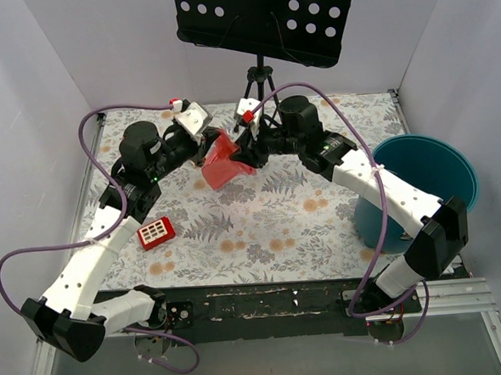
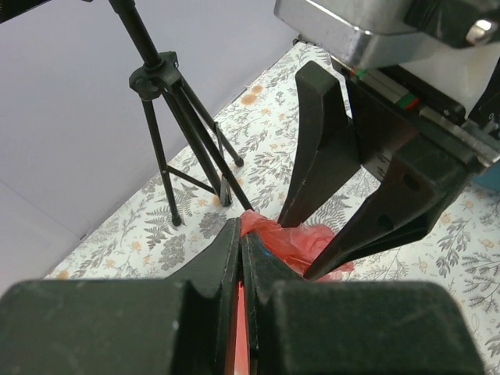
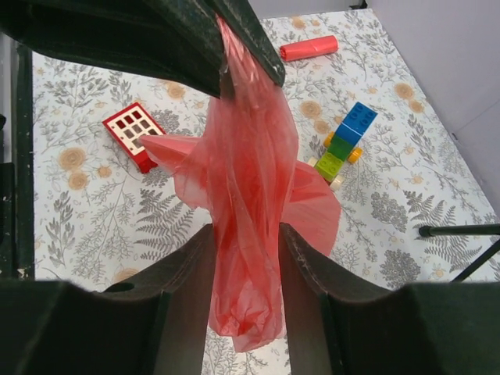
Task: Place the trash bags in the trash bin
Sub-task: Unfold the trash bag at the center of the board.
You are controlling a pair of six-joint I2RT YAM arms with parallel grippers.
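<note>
Top external: the trash bag (image 1: 223, 162) is hanging over the far middle of the worktop (image 1: 261, 225), between the 2 claws. The left claw (image 1: 210, 143) is clenching its upper edge and the right claw (image 1: 246, 147) is meeting it from the opposite side. The trash bin (image 1: 428, 177) is standing at the worktop's right edge, mouth up, well apart from the bag and on the right arm's side.

Left wrist: the left claw's jaws are pressing shut on the red film; the right claw's 2 fingers are standing apart, their tips astride the bag.

Right wrist: the bag is drooping from the left claw's tips, its long axis running down through the right claw's released jaws — film filling the gap, not yet pinched. The next move probably hinges on the right claw closing there, then carrying the bag rightward to the bin.
</note>
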